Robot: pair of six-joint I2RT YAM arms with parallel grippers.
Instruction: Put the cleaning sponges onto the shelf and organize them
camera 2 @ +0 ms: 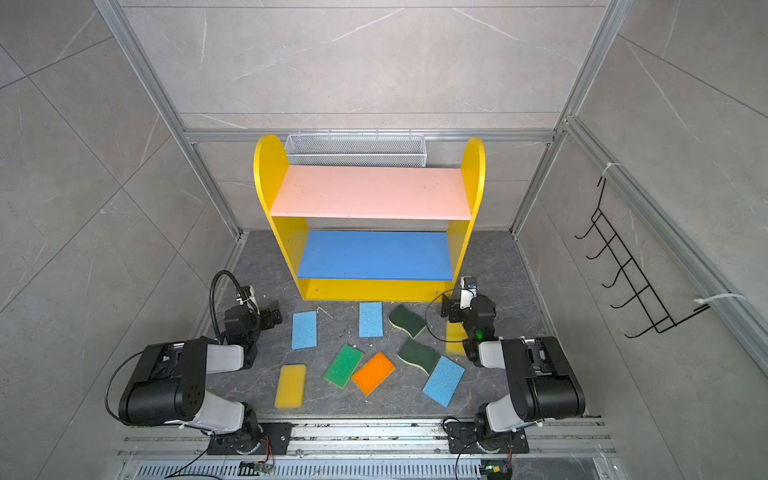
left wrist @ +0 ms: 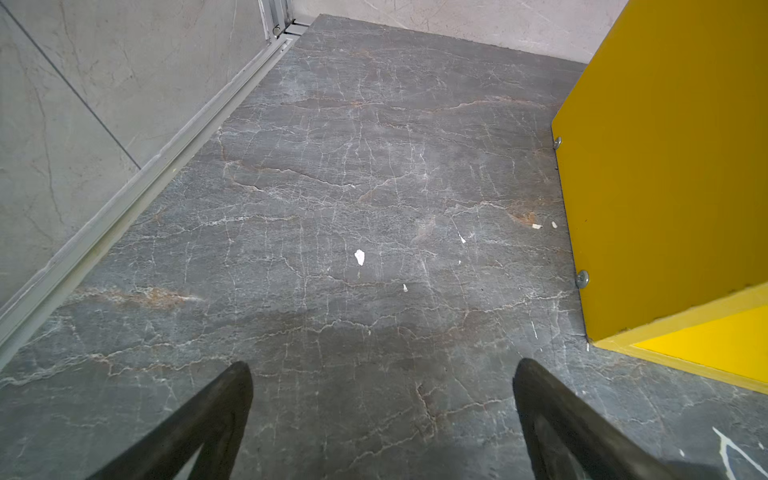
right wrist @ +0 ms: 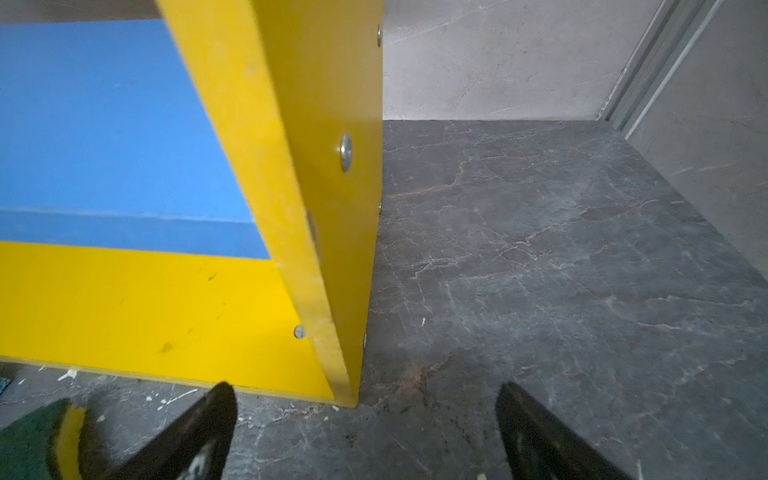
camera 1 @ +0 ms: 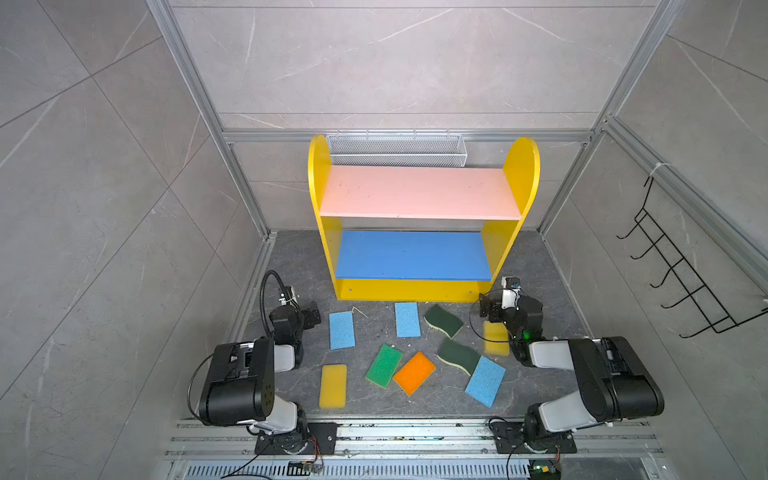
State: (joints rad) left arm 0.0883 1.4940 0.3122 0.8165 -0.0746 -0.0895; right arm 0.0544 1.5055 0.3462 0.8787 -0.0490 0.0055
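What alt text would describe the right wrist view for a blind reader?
The open right gripper hovers over the grey floor by the yellow corner of the shelf, holding nothing. A dark-green sponge lies beside one finger.

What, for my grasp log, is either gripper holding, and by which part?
Nothing: the left gripper and the right gripper both stand open and empty.

No readable text, labels, brands, numbers or signs on anything in view.
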